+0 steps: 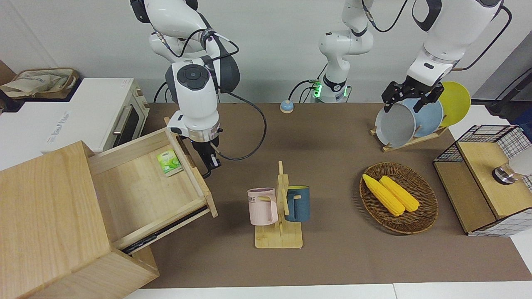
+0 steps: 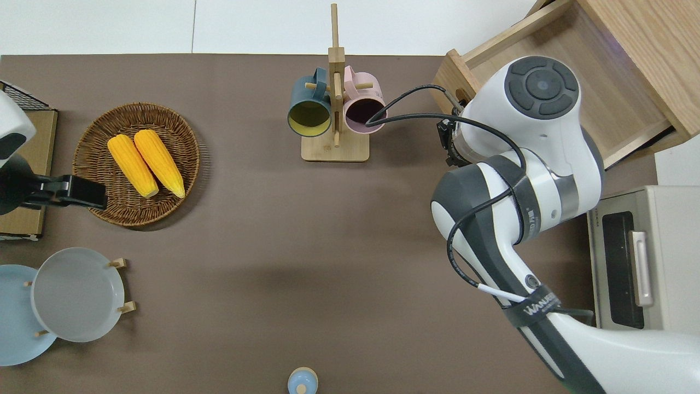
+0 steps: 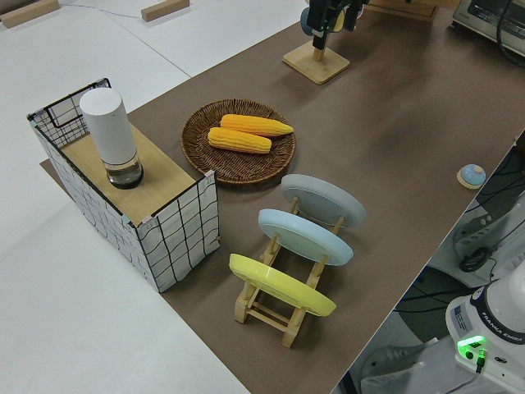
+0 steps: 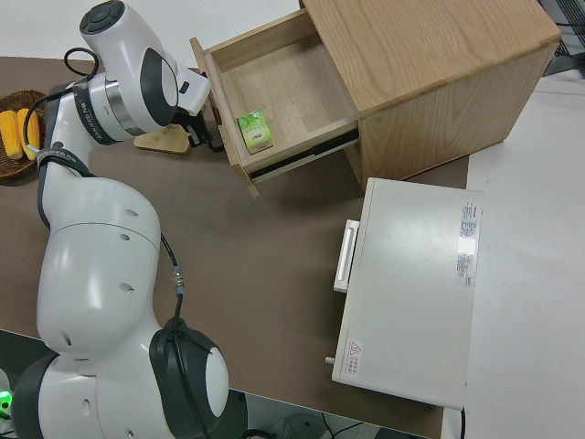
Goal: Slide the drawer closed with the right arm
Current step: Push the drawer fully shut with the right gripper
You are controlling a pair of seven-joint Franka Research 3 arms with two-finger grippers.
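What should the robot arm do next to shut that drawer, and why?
Probably push the drawer's front panel toward the cabinet. The drawer is pulled far out, a green packet lies inside, and the right gripper sits right at the front panel, by its handle side.

Brown-topped table [image 1: 332,257] carries: pale wood cabinet [image 1: 45,224] and white oven [image 1: 83,112] at the right arm's end, mug stand [image 1: 279,236], wicker basket [image 1: 428,199], plate rack [image 1: 409,141], black-wire box [image 1: 482,182], small blue knob [image 1: 286,106] nearest the robots.
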